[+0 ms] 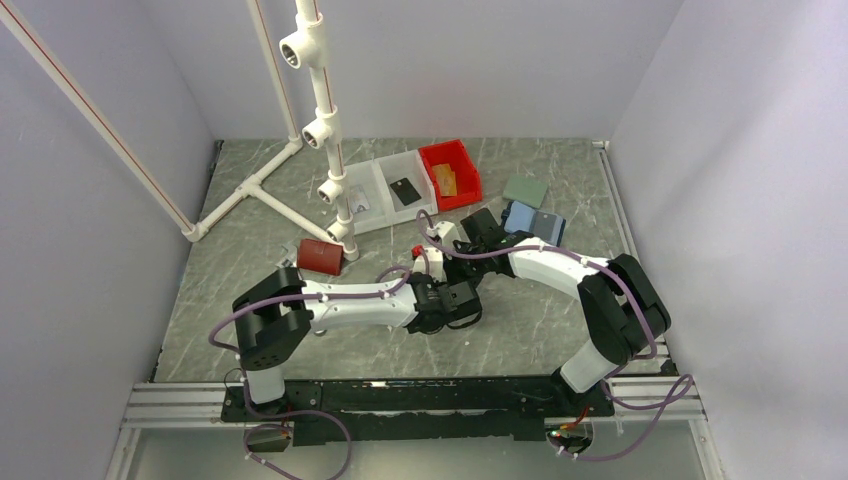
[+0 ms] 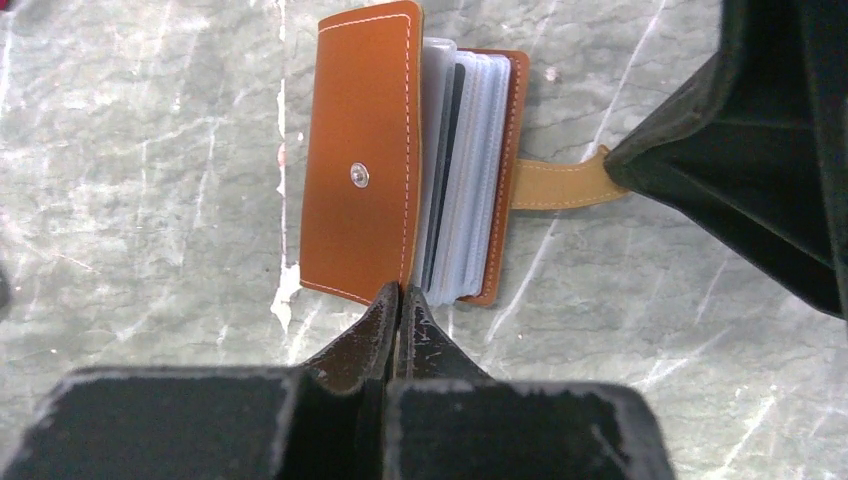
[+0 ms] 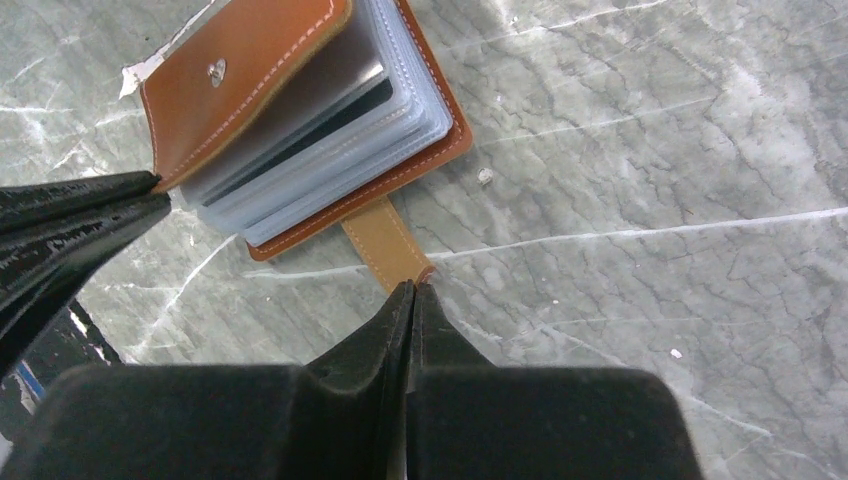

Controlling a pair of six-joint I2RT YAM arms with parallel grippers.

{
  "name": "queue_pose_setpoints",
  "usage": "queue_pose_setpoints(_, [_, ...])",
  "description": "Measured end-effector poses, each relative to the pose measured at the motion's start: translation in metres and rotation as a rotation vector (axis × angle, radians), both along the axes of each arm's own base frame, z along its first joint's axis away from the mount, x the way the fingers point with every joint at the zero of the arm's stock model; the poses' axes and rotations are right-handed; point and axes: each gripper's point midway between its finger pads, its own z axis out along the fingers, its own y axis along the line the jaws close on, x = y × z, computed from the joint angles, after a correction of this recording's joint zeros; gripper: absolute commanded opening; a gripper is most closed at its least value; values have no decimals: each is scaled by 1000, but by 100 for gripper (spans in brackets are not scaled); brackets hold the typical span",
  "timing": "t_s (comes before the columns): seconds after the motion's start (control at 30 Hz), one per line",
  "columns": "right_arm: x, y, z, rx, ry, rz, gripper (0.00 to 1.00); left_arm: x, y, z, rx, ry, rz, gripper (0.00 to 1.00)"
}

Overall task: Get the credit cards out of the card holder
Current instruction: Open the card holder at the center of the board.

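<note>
The brown leather card holder (image 2: 360,160) lies on the marble table, its cover lifted a little off the clear sleeves (image 2: 470,170). A dark credit card (image 2: 452,150) shows edge-on among the sleeves. My left gripper (image 2: 402,292) is shut on the edge of the cover. My right gripper (image 3: 413,288) is shut on the end of the holder's tan strap (image 3: 385,240). In the right wrist view the holder (image 3: 250,70) sits at upper left with the left fingers (image 3: 70,220) at its corner. In the top view both grippers meet mid-table, left (image 1: 452,298) and right (image 1: 448,258), hiding the holder.
A white divided tray (image 1: 378,172) at the back holds a black card (image 1: 405,190) and a pale card (image 1: 358,203). A red bin (image 1: 452,175) stands next to it. A dark red box (image 1: 320,256), a blue case (image 1: 533,222), a grey-green pad (image 1: 525,190) and a white pipe frame (image 1: 320,110) stand around.
</note>
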Motion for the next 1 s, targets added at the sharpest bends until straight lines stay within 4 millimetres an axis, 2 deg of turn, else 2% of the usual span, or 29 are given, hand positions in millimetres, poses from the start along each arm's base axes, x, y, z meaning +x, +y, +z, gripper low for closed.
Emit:
queue_pose_setpoints(0.17, [0, 0, 0, 0, 0, 1, 0, 0, 9, 2, 16, -12, 24, 0])
queue_pose_setpoints(0.33, [-1, -1, 0, -3, 2, 2, 0, -4, 29, 10, 1, -31, 50, 0])
queue_pose_setpoints(0.63, [1, -4, 0, -11, -1, 6, 0, -17, 59, 19, -202, -55, 60, 0])
queue_pose_setpoints(0.8, [2, -10, -1, -20, 1, 6, 0, -27, 75, 10, -299, -37, 72, 0])
queue_pose_setpoints(1.0, [3, -14, 0, -28, -2, 30, 0, -38, 81, -10, -359, 21, 93, 0])
